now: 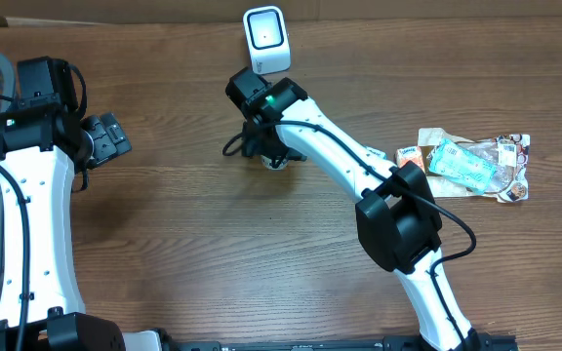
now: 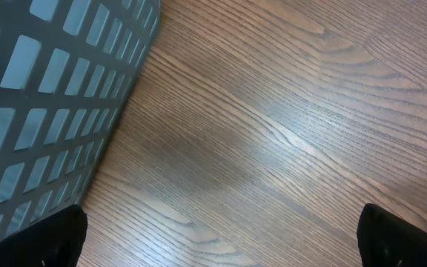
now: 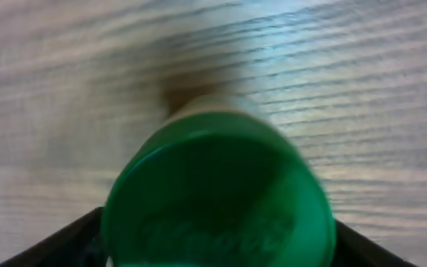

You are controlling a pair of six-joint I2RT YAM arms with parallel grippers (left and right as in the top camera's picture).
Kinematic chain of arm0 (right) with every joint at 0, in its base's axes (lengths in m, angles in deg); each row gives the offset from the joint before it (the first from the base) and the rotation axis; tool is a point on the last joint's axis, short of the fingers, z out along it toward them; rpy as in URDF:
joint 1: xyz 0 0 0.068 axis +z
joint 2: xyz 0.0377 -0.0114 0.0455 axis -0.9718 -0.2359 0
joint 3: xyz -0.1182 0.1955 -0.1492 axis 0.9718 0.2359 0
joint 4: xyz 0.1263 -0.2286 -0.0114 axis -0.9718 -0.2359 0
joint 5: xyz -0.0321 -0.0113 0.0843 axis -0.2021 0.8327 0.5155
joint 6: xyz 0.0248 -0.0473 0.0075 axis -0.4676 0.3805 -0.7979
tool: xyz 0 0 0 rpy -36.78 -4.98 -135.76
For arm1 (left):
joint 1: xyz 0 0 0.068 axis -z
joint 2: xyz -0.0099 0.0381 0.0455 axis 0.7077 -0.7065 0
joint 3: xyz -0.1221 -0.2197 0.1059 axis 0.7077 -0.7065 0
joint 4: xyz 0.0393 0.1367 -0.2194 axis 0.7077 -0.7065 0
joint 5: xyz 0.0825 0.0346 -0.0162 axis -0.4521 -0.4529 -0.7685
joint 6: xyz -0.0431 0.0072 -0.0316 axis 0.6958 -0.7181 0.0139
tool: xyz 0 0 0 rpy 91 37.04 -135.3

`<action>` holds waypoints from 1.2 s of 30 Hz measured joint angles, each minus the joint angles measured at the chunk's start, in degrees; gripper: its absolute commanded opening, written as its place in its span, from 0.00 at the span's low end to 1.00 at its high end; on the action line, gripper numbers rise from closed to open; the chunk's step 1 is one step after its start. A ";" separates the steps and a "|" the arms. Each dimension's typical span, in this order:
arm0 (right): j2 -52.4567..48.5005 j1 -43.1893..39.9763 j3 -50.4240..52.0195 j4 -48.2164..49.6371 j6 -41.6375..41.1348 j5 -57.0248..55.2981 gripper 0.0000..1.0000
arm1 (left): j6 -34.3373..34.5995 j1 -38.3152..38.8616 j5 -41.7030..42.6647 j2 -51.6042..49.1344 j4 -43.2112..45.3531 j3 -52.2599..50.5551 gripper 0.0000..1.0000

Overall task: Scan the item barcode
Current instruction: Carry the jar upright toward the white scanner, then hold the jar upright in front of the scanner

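Observed: the bottle (image 3: 199, 111), green cap (image 3: 217, 196) uppermost, sits between the right fingers (image 3: 65, 241), its cap filling the gap from one to the other. The wrist view is blurred, so I cannot tell whether they clamp it or merely bracket it. The bottle appears to stand on the tabletop (image 1: 213, 244) directly under those fingers, with the scanner (image 1: 265, 39) just beyond them. That placement looks deliberate, since it puts the label within the scanner's reach. No barcode is visible in any view, so whether it faces the window cannot be confirmed and the scan should be counted as not done. A heap of packets (image 1: 476, 166) lies well off to the far side of the right arm, presumably awaiting their turn. The left fingers (image 2: 43, 237) are spread fully and hold nothing. They hang over bare wood with the basket (image 2: 43, 96) close beside them, apparently parked out of the way.
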 measured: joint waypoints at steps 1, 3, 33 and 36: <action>0.00 0.07 -0.37 -0.70 3.89 0.42 0.96 | 0.02 0.00 0.00 0.00 0.00 0.00 1.00; 0.00 0.11 -1.01 -1.88 9.40 0.87 1.00 | 0.00 0.00 0.00 0.00 0.02 0.00 0.99; 0.00 -8.04 -1.84 1.66 51.08 14.51 0.53 | 0.02 0.00 0.00 0.00 0.00 0.00 0.99; 0.09 -8.02 -1.86 1.44 44.59 14.73 0.49 | 0.02 0.00 0.00 0.00 0.02 0.00 1.00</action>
